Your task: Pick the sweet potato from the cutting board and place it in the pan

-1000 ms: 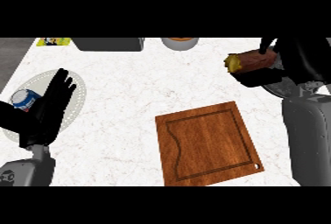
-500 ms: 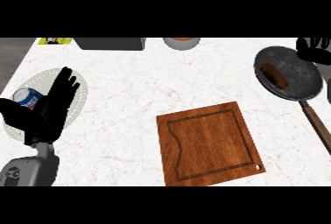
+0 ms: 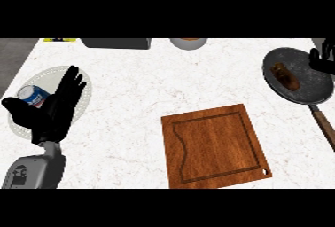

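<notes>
the sweet potato (image 3: pixel 286 74) lies in the pan (image 3: pixel 307 91), cutting board (image 3: pixel 216 146) bare. right hand (image 3: pixel 322 61) released at pan's edge; left hand (image 3: pixel 52 108) flat, fingers straight, over a plate (image 3: pixel 83 84).

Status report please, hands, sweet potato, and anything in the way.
Left hand open, resting over the plate. Right hand at the pan's far rim, fingers unclear. Sweet potato lies in pan. Cutting board bare, nothing obstructing.
</notes>
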